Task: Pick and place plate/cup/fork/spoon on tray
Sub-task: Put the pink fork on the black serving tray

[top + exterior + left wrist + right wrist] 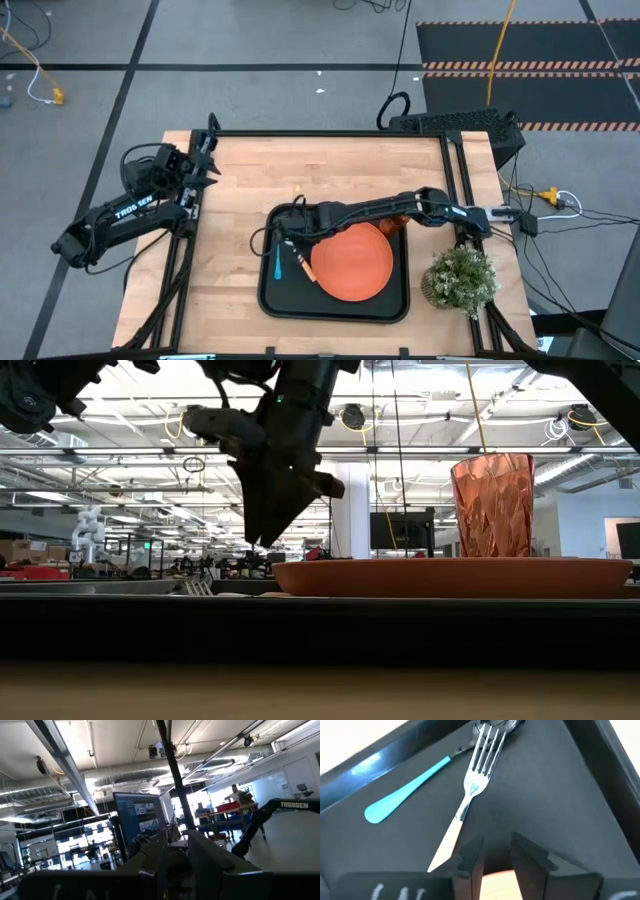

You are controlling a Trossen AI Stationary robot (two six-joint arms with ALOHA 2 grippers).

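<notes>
The black tray (272,296) lies on the table's near middle part. On it rest the orange plate (355,265), the blue-handled spoon (405,790) and the tan-handled fork (470,790), whose tines lie over the spoon's bowl. The orange cup (492,505) stands upright beyond the plate, half hidden under my right arm in the high view. My right gripper (495,857) hangs above the tray's left part, slanting down over the fork's handle end, narrowly open and touching nothing. My left gripper (207,165) waits at the table's far left corner, with a narrow gap and nothing in it.
A small potted plant (460,278) stands at the table's right edge beside the tray. A dark keyboard-like thing (455,122) sits beyond the far right corner. Bare wood (300,170) stretches across the table's far half and left side.
</notes>
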